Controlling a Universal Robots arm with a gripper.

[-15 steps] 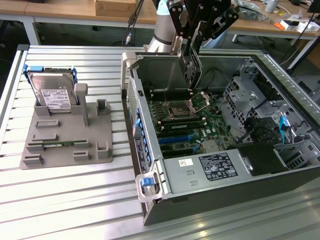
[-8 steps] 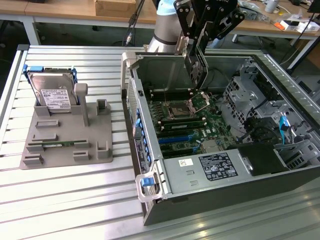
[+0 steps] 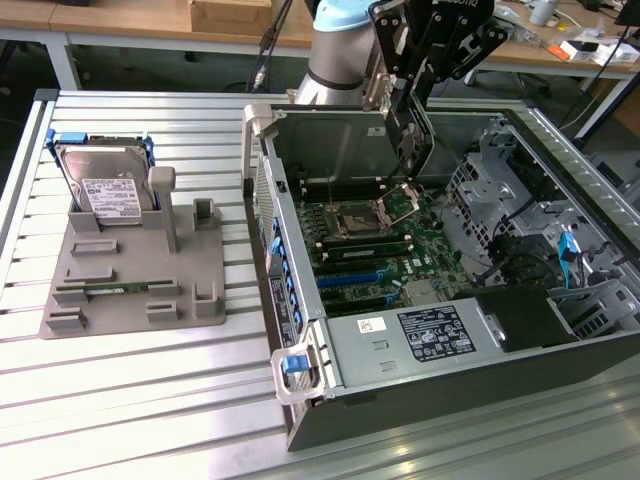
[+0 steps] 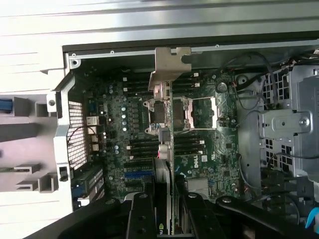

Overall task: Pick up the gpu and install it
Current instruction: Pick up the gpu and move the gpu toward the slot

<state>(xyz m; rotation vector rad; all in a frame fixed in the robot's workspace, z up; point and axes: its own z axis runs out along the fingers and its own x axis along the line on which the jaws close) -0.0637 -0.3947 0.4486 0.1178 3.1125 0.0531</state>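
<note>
Exterior view: your pincer (image 3: 405,105) grips the card (image 3: 412,155) above the case (image 3: 300,330); installing needs its edge squared over the slots (image 3: 352,276) at seven o'clock from it.

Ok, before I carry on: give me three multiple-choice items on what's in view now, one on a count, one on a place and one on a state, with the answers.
1. How many hard drives stand on the grey fixture?
A one; B two; C none

2. Where is the gpu?
A lying on the grey fixture; B on top of the hard drive; C over the motherboard inside the open case

3. What state is the claw in?
A open and empty; B shut on the gpu; C shut on the hard drive

Answers:
1 A: a single silver drive stands at the fixture's back edge.
2 C: the card hangs edge-on above the board, its silver bracket leading.
3 B: the wrist view shows the claw clamped on both faces of the card.
</note>
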